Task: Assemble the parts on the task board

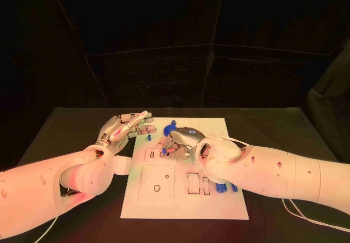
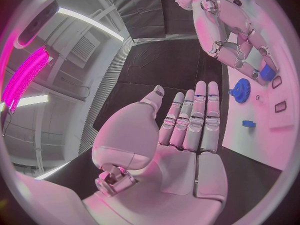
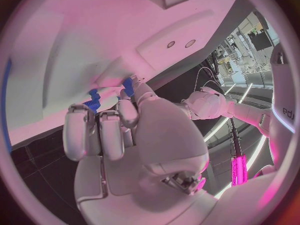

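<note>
One task board (image 1: 182,202) mid-table, long side running away from the robot. Blue parts: gear (image 2: 240,90) and small block (image 2: 249,123) near the far left corner, two pegs (image 1: 233,188) at the right edge. Left hand (image 1: 125,127) flat, fingers straight, empty, off the board's left edge. Right hand (image 1: 184,141) curled over the board's far half, fingers on a blue piece (image 3: 94,99); can't tell if gripped. Near half not bare.

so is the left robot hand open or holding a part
Open. The left robot hand has its fingers stretched out straight with a bare palm in its wrist view, and it hovers at the board's left edge holding nothing.
</note>
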You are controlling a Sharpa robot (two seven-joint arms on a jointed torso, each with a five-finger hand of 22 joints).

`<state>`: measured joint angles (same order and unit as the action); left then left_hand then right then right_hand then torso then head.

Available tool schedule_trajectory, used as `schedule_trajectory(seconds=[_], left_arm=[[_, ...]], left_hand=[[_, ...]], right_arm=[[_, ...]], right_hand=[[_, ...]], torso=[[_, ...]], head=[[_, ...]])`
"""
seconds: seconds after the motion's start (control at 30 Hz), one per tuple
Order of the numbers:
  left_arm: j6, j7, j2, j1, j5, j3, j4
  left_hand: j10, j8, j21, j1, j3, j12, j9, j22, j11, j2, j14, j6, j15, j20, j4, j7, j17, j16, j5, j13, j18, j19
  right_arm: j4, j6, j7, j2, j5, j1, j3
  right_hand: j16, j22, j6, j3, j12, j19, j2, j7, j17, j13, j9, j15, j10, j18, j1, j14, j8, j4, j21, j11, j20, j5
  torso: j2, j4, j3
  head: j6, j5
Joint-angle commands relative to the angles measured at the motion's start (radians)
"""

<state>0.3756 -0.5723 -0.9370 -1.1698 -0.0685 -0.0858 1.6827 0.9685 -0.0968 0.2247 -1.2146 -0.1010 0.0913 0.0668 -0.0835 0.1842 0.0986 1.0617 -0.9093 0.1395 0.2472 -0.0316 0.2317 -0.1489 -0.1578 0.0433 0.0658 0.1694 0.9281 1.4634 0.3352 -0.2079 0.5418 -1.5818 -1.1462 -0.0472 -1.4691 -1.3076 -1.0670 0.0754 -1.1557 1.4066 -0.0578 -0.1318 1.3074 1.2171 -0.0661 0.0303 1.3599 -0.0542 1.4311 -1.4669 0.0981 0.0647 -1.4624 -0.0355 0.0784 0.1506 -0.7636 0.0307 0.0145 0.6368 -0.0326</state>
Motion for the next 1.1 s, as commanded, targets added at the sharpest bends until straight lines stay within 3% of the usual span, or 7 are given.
schedule_trajectory(seconds=[0.03, 0.83, 1.1], left_arm=[[-0.015, -0.003, 0.001, -0.002, -0.001, 0.001, 0.0], [-0.018, 0.002, -0.001, -0.001, -0.001, 0.001, -0.002], [-0.018, 0.004, -0.001, -0.001, -0.001, 0.001, -0.003]], left_hand=[[0.008, 0.004, -0.006, -0.005, 0.0, -0.003, 0.0, 0.002, 0.002, 0.006, 0.004, -0.008, -0.001, 0.001, 0.006, 0.003, -0.001, 0.006, 0.004, 0.0, 0.014, 0.005], [0.008, 0.005, -0.007, -0.004, -0.001, -0.004, 0.0, 0.003, 0.002, 0.006, 0.004, -0.008, -0.001, 0.001, 0.007, 0.003, -0.002, 0.007, 0.004, -0.001, 0.014, 0.005], [0.008, 0.005, -0.007, -0.004, -0.001, -0.004, 0.0, 0.003, 0.002, 0.006, 0.004, -0.008, -0.001, 0.001, 0.007, 0.003, -0.002, 0.007, 0.004, -0.001, 0.014, 0.005]], right_arm=[[0.002, -0.043, -0.011, 0.0, -0.027, 0.0, -0.001], [0.023, -0.077, -0.04, 0.017, -0.061, 0.001, -0.001], [0.023, -0.066, -0.051, 0.015, -0.066, 0.001, -0.001]], right_hand=[[0.001, -0.035, -0.015, 0.006, 0.004, -0.003, -0.002, 0.012, 0.096, -0.001, -0.002, 0.004, -0.002, 0.001, -0.009, -0.069, -0.002, 0.0, -0.001, 0.001, 0.0, -0.006], [0.003, -0.031, -0.017, 0.013, 0.01, -0.007, 0.024, 0.011, 0.092, -0.004, -0.003, 0.003, -0.006, 0.0, -0.026, -0.068, -0.005, -0.003, 0.001, 0.001, 0.002, -0.002], [0.009, -0.025, 0.01, 0.013, 0.039, -0.011, 0.057, 0.001, 0.085, -0.025, 0.001, -0.003, -0.023, -0.001, -0.057, -0.066, -0.022, 0.006, 0.005, -0.007, 0.006, 0.007]], torso=[[0.001, 0.0, 0.0003], [0.001, 0.0009, 0.0008], [0.0, 0.0008, 0.001]], head=[[0.002, 0.001], [0.008, 0.0], [0.008, -0.001]])
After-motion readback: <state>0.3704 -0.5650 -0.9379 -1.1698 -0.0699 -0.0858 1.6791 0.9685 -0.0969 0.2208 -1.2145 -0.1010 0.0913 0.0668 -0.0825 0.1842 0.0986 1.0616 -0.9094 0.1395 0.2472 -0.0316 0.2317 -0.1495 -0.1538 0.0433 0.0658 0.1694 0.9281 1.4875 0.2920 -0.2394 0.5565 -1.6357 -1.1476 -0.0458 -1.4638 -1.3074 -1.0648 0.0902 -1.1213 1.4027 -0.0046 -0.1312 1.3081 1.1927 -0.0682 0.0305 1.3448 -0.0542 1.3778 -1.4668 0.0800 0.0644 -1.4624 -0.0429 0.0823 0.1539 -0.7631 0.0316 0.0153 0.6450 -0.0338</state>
